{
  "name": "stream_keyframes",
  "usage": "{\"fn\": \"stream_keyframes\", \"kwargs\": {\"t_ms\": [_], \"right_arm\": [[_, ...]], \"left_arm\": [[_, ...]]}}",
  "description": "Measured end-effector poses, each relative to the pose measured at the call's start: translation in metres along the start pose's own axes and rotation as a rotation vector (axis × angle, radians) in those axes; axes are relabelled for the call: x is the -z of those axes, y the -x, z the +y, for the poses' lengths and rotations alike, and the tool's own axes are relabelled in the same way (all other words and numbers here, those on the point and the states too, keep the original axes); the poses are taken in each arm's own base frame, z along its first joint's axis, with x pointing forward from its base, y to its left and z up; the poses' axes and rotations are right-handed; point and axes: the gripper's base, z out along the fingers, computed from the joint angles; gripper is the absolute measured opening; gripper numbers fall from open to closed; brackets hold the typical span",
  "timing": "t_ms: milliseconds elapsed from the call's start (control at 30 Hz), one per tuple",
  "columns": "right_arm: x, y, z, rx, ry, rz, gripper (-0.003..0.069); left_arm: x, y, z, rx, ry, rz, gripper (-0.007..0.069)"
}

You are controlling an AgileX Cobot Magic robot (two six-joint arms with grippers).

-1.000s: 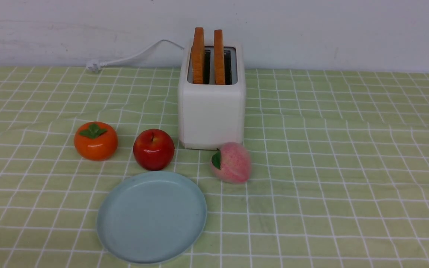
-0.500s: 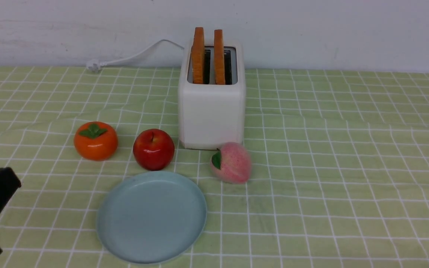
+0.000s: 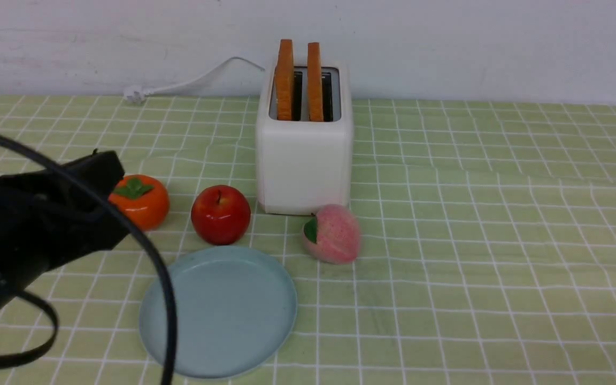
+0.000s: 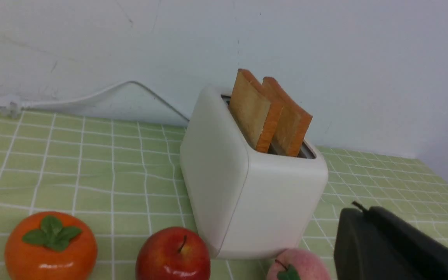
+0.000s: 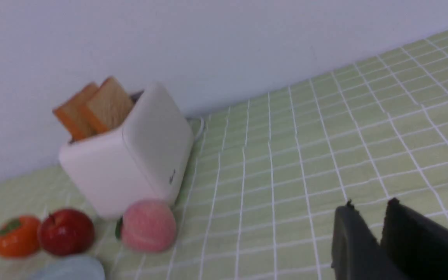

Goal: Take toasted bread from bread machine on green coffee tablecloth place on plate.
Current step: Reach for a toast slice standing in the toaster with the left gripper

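Two square slices of golden toasted bread (image 3: 285, 80) with orange-brown crusts stand upright, side by side, in the dark slots of a boxy white bread machine (image 3: 303, 160), each rising well above its grey top. The bread machine sits on a pale green coffee tablecloth (image 3: 490, 224), gridded with thin white lines and slightly wrinkled. Its back is near a plain white wall (image 3: 474, 43).

A white cord (image 3: 195, 80) runs from behind the machine off to its left, the plug lying on the cloth. In front of the machine and a little to its left lies a round, shallow blue-grey plate (image 3: 217, 313), apart from it. Between plate and machine, a glossy red apple (image 3: 220, 214) sits just beside the machine's front left corner. A fuzzy pink peach (image 3: 332, 233) with a green leaf sits just in front of its front right corner. A shiny orange persimmon (image 3: 145, 206) with a green leafy cap sits further left of the machine, beyond the apple.

The black left gripper (image 4: 365, 210) hovers left of the bread machine and nearer the robot, overlapping the persimmon's edge in the front view. Its fingers are pressed together with nothing between them. The black right gripper (image 5: 371, 206) hangs well to the machine's right, over the cloth. A thin wedge of cloth shows between its fingertips, and whether they meet lower down cannot be told. Both grippers are well apart from the toast.
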Motion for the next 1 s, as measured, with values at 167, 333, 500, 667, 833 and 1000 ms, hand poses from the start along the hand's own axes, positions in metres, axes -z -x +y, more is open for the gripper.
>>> {"fn": "stream_keyframes", "kwargs": {"t_ms": [167, 333, 500, 667, 833, 1000], "right_arm": [[-0.005, 0.031, 0.018, 0.167, 0.040, 0.122, -0.0011], [-0.016, 0.052, 0.039, 0.223, 0.178, 0.148, -0.0003], [-0.029, 0.053, 0.051, 0.252, 0.320, 0.201, 0.0000], [-0.031, 0.054, 0.057, 0.276, 0.391, 0.185, 0.0000], [-0.030, 0.058, 0.059, 0.288, 0.401, 0.161, 0.0000], [-0.032, 0.060, 0.058, 0.299, 0.393, 0.145, 0.0000]], "left_arm": [[-0.023, -0.013, -0.007, 0.001, 0.003, -0.040, -0.0013], [-0.059, -0.040, -0.017, -0.010, -0.085, -0.079, -0.0013], [-0.098, -0.055, -0.029, -0.003, -0.135, -0.107, 0.0006], [-0.143, -0.067, -0.036, -0.020, -0.104, -0.098, 0.0175], [-0.182, -0.073, -0.038, -0.045, -0.016, -0.127, 0.0349], [-0.211, -0.074, -0.039, -0.083, 0.005, -0.146, 0.0395]]}}
